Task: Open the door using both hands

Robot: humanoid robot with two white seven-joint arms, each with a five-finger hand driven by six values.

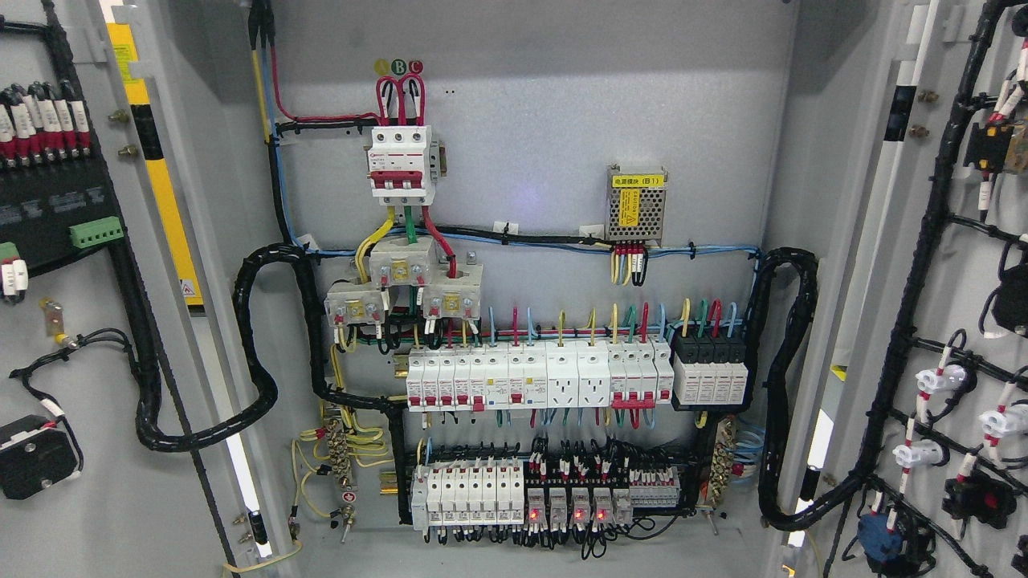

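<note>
Looking straight into the cabinet, both doors are already swung wide: the left door (88,321) fills the left edge and the right door (964,321) the right edge, inner faces toward the camera, so I'd say the opening is basically done. Neither hand is in view, so can't tell if the fingers are spread or curled. Main risk from here is reaching back in blind, since the thick black cable loops (257,361) sag from each door into the box and could snag or get yanked if a door is pushed further. Red indicator lights (566,514) glow on the bottom row, so it's probably powered, and bumping the breaker row (530,381) or the main breaker (399,160) would be bad news. The small power supply (636,205) sits top right, well clear
</note>
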